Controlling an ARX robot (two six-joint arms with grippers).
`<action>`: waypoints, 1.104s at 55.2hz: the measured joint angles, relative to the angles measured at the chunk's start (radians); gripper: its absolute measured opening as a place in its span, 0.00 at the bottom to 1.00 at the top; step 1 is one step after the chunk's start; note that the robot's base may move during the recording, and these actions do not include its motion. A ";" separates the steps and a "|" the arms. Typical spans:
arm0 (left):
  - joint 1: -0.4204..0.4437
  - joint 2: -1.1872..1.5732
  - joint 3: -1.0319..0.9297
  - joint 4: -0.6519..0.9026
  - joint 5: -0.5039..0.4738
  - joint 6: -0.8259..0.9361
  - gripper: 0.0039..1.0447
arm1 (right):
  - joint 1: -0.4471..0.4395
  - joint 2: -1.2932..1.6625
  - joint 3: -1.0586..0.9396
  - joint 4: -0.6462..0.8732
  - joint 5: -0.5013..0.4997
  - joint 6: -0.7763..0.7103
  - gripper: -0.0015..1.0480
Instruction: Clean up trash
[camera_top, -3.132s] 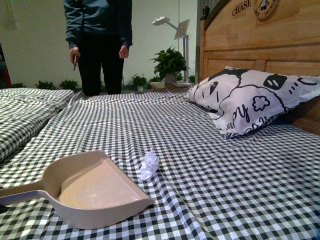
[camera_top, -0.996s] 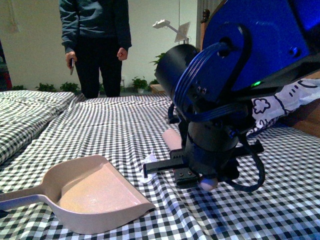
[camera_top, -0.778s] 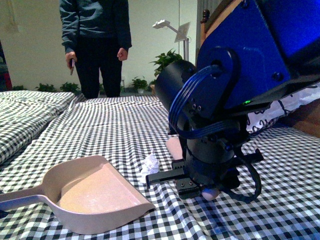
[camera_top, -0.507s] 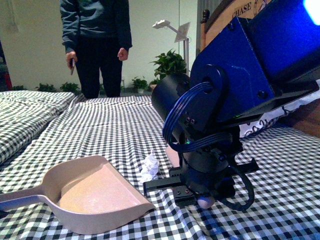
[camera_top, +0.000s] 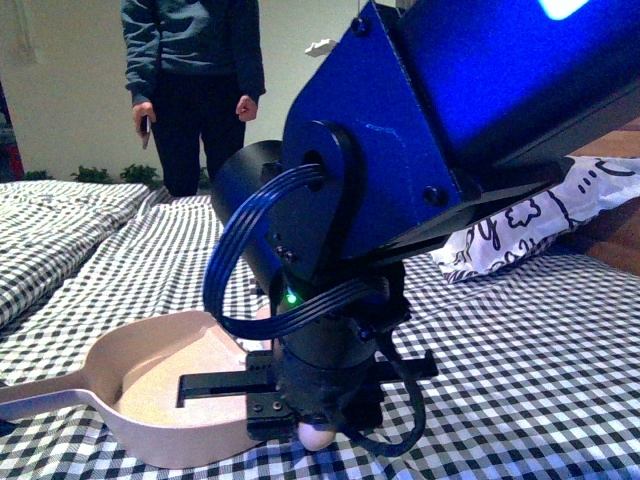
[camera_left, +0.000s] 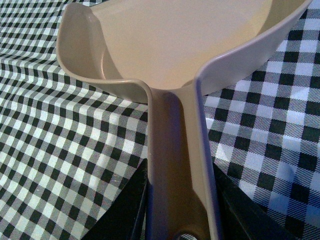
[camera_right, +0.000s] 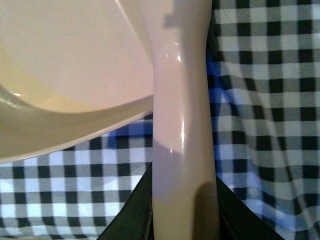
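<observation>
The beige dustpan (camera_top: 140, 385) lies on the checked sheet at the front left, its handle running off the left edge. In the left wrist view my left gripper (camera_left: 180, 205) is shut on the dustpan (camera_left: 175, 45) by its handle, and the part of the pan seen there is bare. My blue right arm fills the middle of the front view, and the right gripper (camera_top: 318, 405) hangs low at the pan's open side. That right gripper (camera_right: 184, 212) is shut on the brush (camera_right: 182, 125), whose pale handle runs past the dustpan's (camera_right: 65, 65) rim. The trash is hidden.
The black-and-white checked bedsheet (camera_top: 520, 350) covers the whole bed. A white pillow with black prints (camera_top: 540, 215) lies at the right by the wooden headboard (camera_top: 615, 150). A person in dark clothes (camera_top: 195, 90) stands beyond the far edge, with potted plants (camera_top: 90, 172) along the wall.
My right arm has swung left and closer to the camera, down to the dustpan's open side. It now covers the white wad that showed beside the pan. The dustpan has stayed put.
</observation>
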 joint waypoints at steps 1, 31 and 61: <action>0.000 0.000 0.000 0.000 0.000 0.000 0.27 | 0.006 -0.003 -0.001 0.000 -0.008 0.005 0.19; 0.000 0.000 0.000 0.000 0.000 0.000 0.27 | 0.084 -0.282 -0.101 0.019 -0.034 0.071 0.19; 0.000 0.000 0.000 0.000 0.000 0.000 0.27 | -0.192 -0.450 -0.283 0.178 0.135 -0.058 0.19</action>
